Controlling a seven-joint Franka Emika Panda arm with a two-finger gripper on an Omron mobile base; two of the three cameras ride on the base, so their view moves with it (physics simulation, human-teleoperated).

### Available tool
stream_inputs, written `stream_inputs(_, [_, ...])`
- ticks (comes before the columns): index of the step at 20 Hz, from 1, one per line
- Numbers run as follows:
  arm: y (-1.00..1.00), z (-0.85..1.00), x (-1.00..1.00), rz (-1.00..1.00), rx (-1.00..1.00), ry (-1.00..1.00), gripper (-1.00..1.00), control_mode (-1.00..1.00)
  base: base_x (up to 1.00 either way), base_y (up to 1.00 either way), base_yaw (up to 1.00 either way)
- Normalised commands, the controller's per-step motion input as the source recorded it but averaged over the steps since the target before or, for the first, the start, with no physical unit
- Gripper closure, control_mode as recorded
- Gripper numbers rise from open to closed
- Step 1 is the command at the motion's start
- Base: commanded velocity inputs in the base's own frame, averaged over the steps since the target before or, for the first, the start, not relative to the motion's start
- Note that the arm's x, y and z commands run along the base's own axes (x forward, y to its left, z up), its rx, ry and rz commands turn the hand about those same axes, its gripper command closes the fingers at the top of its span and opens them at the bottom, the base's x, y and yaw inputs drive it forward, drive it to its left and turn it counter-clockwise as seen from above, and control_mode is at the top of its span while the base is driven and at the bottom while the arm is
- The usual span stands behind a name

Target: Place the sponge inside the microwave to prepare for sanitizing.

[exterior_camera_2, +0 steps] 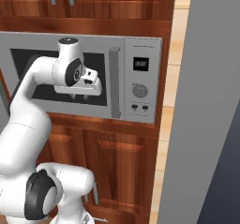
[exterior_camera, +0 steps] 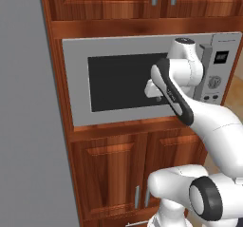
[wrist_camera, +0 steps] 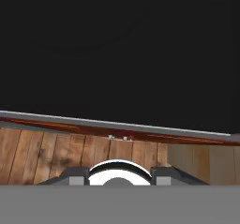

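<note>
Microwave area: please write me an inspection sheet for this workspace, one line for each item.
surface: nothing seen
job's things: microwave built into the wood cabinets, door shut, dark window; handle and control panel on its right
clutter: nothing seen
grippers: gripper close in front of the window, fingertips apart, nothing between them
cables: nothing seen
surroundings: lower cabinet doors and upper cabinet doors shut; tall grey panel beside the cabinets
</note>
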Motion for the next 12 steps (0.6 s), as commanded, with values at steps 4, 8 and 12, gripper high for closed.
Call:
stream_inputs(4, [-0.02, 0.0, -0.25, 0.0, 0.0, 0.0, -1.0, -1.0, 0.0, 0.0, 0.0])
stream_inputs(8, [-0.05, 0.0, -0.34, -0.07, -0.03, -0.02, -1.0, -1.0, 0.0, 0.0, 0.0])
stream_inputs(12, [-0.21, 0.0, -0.23, -0.13, -0.04, -0.3, -1.0, -1.0, 0.0, 0.0, 0.0])
